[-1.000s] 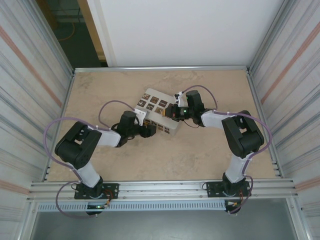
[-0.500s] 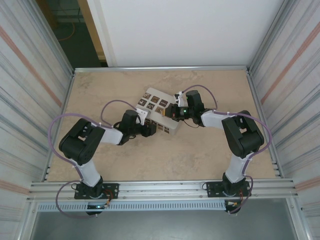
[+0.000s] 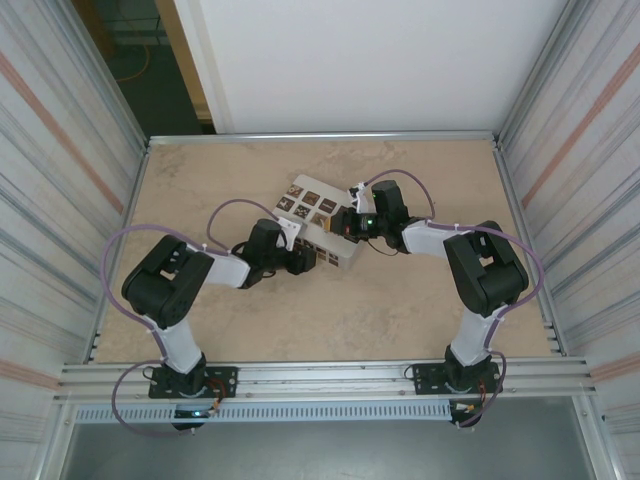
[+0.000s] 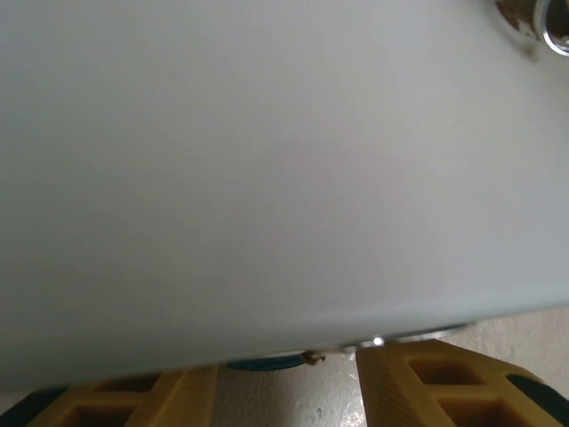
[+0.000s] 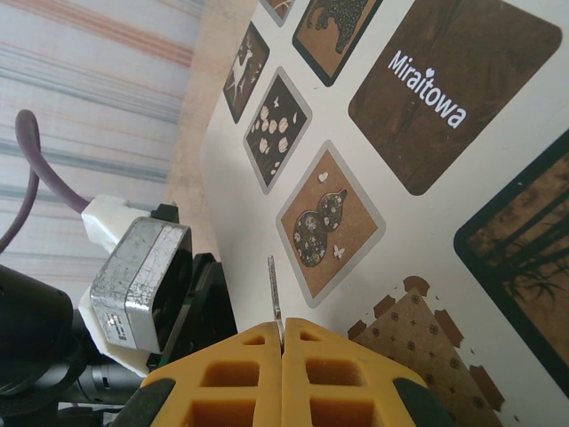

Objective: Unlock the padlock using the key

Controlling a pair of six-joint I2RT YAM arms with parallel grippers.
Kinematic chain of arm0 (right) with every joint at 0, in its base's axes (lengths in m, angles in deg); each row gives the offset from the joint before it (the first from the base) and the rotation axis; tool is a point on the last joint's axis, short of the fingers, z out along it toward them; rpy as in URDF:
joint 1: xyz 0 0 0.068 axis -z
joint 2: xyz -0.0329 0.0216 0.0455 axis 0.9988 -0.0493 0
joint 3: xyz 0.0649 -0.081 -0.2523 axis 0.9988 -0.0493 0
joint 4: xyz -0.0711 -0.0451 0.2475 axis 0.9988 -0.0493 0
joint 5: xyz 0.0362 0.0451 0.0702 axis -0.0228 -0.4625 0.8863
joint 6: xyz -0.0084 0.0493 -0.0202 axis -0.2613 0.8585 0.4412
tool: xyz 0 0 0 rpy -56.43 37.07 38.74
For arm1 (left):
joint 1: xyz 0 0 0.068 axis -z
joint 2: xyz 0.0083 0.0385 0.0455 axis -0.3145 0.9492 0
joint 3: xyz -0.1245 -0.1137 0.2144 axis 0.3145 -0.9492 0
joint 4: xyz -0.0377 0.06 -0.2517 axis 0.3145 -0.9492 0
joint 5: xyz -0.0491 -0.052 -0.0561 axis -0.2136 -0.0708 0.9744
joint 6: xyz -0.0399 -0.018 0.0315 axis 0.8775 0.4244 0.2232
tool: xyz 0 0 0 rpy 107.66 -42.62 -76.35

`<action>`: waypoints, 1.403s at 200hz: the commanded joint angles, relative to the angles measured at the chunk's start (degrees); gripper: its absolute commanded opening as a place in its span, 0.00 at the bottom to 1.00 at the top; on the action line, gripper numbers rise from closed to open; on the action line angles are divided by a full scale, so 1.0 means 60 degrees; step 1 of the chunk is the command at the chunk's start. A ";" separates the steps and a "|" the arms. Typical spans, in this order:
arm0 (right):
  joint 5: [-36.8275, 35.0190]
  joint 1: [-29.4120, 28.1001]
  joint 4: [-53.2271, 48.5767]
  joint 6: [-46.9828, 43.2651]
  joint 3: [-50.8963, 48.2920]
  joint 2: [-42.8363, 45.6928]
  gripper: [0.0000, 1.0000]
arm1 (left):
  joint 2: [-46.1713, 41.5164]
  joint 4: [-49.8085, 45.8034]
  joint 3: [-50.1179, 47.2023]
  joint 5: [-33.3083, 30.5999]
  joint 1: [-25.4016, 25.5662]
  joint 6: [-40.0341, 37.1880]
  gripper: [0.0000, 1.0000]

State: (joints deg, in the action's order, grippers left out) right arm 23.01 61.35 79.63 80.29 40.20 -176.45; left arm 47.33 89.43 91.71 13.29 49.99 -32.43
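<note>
We held the key (image 5: 275,298) clenched in the right fingers (image 5: 240,365) over the box (image 5: 400,205). The left fingers (image 4: 427,391) stood apart astride the padlock (image 4: 262,363) at the box's foot. Key not yet inserted.

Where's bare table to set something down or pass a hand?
Free: both far corners of the table beside the white box, and the near strip between box and arm bases. Crowded: the box's near-left edge at the left hand, its right side at the right hand.
</note>
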 commanded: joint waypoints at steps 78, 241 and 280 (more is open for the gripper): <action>-0.0147 -0.0233 -0.0951 -0.0215 -0.0029 0.0168 0.00 | -0.0136 0.0560 0.0307 -0.0488 0.0245 0.0166 0.28; -0.1889 0.0049 -0.3375 -0.2437 -0.0878 0.4295 0.00 | -0.1657 -0.0970 0.0106 -0.1070 0.0985 0.1509 0.22; -0.2435 -0.0404 -0.3703 -0.3147 -0.1896 0.5849 0.00 | -0.1822 -0.2132 0.0651 -0.0957 0.1100 0.2053 0.22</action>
State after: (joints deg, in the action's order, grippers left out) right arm 11.75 61.02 60.48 66.45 31.68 -146.68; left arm 39.27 79.81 91.99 7.06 55.98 -22.99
